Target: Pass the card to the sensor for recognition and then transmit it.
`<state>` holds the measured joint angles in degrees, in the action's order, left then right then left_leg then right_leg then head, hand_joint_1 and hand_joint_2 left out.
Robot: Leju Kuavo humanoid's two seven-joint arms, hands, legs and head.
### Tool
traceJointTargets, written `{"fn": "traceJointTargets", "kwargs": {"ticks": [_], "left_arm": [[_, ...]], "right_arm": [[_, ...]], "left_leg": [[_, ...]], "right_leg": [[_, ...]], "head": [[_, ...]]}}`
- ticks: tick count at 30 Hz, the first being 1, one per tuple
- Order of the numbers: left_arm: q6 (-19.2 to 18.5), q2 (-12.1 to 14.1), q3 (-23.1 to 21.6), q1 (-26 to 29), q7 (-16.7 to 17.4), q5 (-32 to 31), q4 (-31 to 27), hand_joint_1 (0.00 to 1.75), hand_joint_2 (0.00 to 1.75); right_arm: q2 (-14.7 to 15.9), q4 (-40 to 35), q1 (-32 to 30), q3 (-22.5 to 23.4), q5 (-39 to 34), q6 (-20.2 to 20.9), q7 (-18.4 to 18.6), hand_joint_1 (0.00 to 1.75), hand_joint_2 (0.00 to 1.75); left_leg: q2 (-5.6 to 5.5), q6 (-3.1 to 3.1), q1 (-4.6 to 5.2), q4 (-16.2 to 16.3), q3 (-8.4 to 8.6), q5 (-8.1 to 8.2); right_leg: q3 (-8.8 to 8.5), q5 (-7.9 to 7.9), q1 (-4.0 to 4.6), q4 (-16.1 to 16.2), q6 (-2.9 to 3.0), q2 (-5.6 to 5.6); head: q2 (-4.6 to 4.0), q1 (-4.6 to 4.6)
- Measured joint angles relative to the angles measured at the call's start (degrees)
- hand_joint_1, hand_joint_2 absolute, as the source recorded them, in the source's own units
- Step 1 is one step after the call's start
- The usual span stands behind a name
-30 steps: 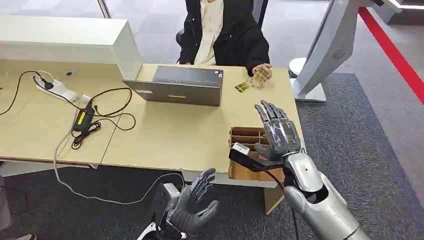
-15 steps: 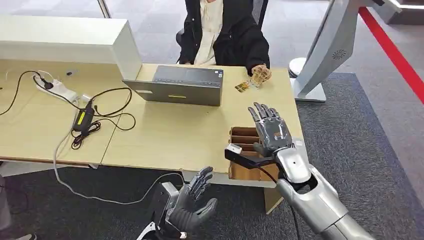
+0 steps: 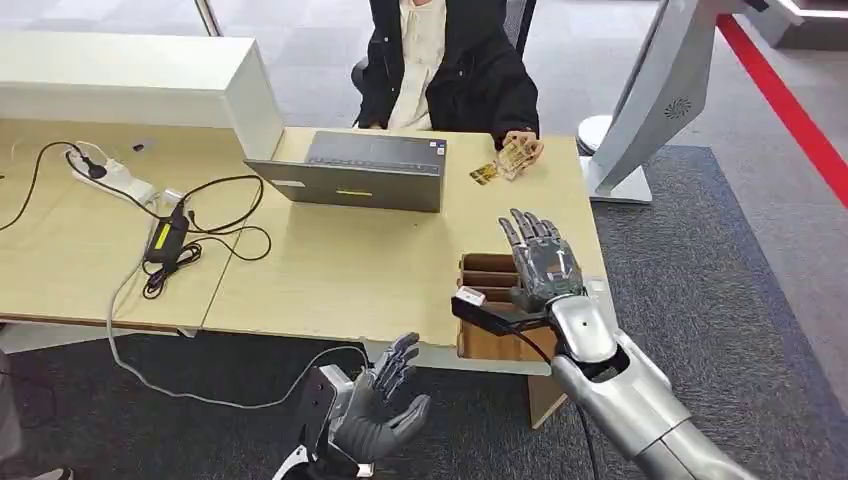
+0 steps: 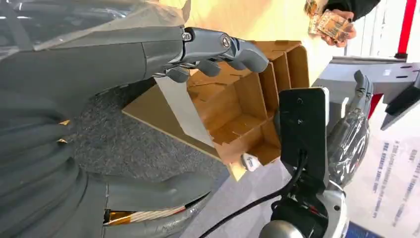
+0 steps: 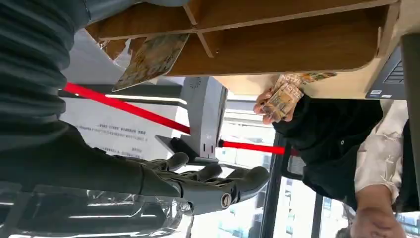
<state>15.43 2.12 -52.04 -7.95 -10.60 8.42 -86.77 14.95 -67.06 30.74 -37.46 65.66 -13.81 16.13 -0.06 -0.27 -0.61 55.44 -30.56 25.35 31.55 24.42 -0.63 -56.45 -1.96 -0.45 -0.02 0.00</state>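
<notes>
My right hand (image 3: 543, 262) up over brown box (image 3: 487, 272), fingers spread wide, holding nothing. My left hand (image 3: 385, 405) also up, in front of desk (image 3: 330, 270) edge, fingers apart, empty too. Cards (image 3: 513, 155) far past my right fingertips, in person's hand (image 3: 522, 150) at far desk edge. One card (image 5: 151, 58) lying in box, near my right fingers.

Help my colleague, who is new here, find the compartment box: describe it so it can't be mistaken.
On the long wooden desk, look at the near edge by the right hand. The brown cardboard box sits there, split by dividers, unlike the grey laptop farther back.
</notes>
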Motion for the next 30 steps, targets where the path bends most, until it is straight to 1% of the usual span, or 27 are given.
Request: {"fn": "traceJointTargets", "kwargs": {"ticks": [4, 13, 23, 30], "left_arm": [[0.4, 0.3, 0.0, 0.0, 0.0, 0.3, -0.3, 0.00, 1.75], [0.4, 0.6, 0.0, 0.3, 0.1, 0.4, -0.4, 0.00, 1.75], [0.4, 0.9, 0.0, 0.3, 0.4, 0.4, -0.5, 0.00, 1.75], [0.3, 1.0, 0.0, 0.3, 0.7, 0.4, -0.9, 0.00, 1.75]], "right_arm": [[0.2, 1.0, 0.4, 0.0, -0.4, -0.3, 0.5, 0.00, 1.75], [1.7, 1.5, 0.3, 1.0, -0.3, -0.8, 1.9, 0.00, 1.75], [2.8, 1.5, 0.0, 2.0, -0.3, -0.9, 2.1, 0.00, 1.75], [2.8, 1.5, -0.3, 2.1, -0.3, -1.0, 1.7, 0.00, 1.75]], "left_leg": [[0.00, 0.00, 0.00, 0.0, 0.00, 0.00], [0.01, 0.00, 0.01, 0.0, 0.02, 0.00], [0.01, 0.00, 0.00, 0.0, 0.02, 0.00], [0.01, 0.00, 0.01, 0.0, 0.02, 0.00]], "right_leg": [[0.00, 0.00, 0.00, 0.0, 0.00, 0.00], [0.00, -0.01, -0.01, 0.0, 0.00, 0.00], [0.00, -0.01, 0.00, 0.0, 0.00, 0.00], [0.00, -0.01, -0.01, 0.0, 0.00, 0.00]], "head": [[0.00, 0.00], [0.00, 0.00], [0.00, 0.00], [0.00, 0.00]]}}
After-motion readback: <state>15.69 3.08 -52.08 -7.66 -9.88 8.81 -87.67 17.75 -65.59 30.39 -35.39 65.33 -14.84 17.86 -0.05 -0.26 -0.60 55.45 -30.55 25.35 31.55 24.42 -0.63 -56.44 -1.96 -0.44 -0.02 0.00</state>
